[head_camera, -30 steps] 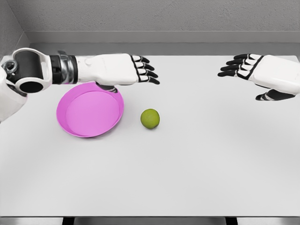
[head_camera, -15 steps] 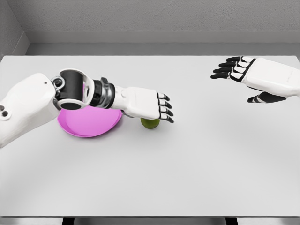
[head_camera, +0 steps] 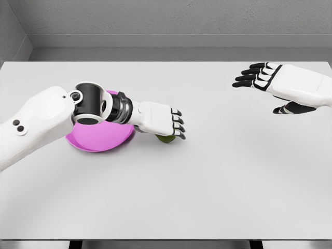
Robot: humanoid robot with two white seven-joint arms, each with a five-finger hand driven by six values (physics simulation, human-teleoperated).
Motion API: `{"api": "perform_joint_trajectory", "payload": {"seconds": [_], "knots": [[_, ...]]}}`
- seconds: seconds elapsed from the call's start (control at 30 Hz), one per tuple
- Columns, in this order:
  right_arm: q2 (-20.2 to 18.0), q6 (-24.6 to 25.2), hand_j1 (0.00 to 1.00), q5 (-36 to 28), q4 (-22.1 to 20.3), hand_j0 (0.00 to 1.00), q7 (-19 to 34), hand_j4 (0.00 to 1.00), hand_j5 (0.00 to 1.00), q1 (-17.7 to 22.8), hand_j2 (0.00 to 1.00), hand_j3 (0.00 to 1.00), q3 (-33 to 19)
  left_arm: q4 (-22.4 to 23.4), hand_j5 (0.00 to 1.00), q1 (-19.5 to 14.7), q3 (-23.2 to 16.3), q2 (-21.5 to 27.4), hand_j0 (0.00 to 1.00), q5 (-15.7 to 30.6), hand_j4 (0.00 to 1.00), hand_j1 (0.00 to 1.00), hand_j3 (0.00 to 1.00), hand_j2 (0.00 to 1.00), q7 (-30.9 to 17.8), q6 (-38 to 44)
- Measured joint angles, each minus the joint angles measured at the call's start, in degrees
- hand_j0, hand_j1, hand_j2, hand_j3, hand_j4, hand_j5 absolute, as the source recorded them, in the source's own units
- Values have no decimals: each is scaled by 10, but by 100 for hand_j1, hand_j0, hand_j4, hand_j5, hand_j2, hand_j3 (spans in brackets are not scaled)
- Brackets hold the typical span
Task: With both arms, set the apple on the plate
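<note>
Only a sliver of the green apple (head_camera: 166, 138) shows on the white table, under my left hand (head_camera: 175, 129). That hand lies on top of it with its fingers curled down around it. The magenta plate (head_camera: 96, 141) sits just left of the apple, and my left forearm crosses over it and hides its upper part. My right hand (head_camera: 258, 77) hovers at the far right, well away from the apple, with its fingers spread and holding nothing.
The white table (head_camera: 207, 181) stretches wide in front and to the right. A grey wall runs along its far edge.
My left hand has dropped lower onto the apple and its fingers have curled around it. The right hand has barely moved.
</note>
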Motion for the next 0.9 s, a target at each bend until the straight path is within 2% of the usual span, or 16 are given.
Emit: {"api": "perform_joint_trajectory", "payload": {"seconds": [0.07, 0.33, 0.6, 0.7, 0.73, 0.77, 0.83, 0.9], "knots": [[0, 0, 100, 0, 0, 100, 0, 100, 100, 0, 100, 100, 0, 2, 99, 0, -1, 0, 99, -2, 99, 99, 99, 99, 0, 0], [0, 0, 100, 0, 0, 100, 0, 100, 100, -3, 100, 100, 1, 10, 70, 2, -2, -5, 70, -18, 70, 70, 70, 70, 0, 0], [0, 0, 100, 0, 0, 100, 0, 100, 100, -3, 100, 100, 1, 13, 64, 5, -2, -7, 64, -28, 64, 64, 64, 64, 2, 3], [0, 0, 100, 0, 0, 100, 0, 100, 100, -3, 100, 100, 1, 15, 58, 6, -3, -8, 58, -37, 58, 58, 58, 58, 1, 3], [0, 0, 100, 0, 0, 100, 0, 100, 100, -3, 100, 100, 1, 16, 42, 6, -3, -8, 42, -41, 42, 42, 42, 42, 1, 3], [0, 0, 100, 0, 0, 100, 0, 100, 100, -3, 100, 100, 1, 17, 35, 5, -4, -9, 35, -44, 35, 35, 35, 35, 1, 3], [0, 0, 100, 0, 0, 100, 0, 100, 100, -4, 100, 100, 1, 18, 26, 5, -5, -10, 26, -55, 26, 26, 26, 26, 1, 3], [0, 0, 100, 0, 0, 100, 0, 100, 100, -4, 100, 100, 1, 19, 21, 4, -5, -11, 21, -61, 21, 21, 21, 21, 1, 3]]}}
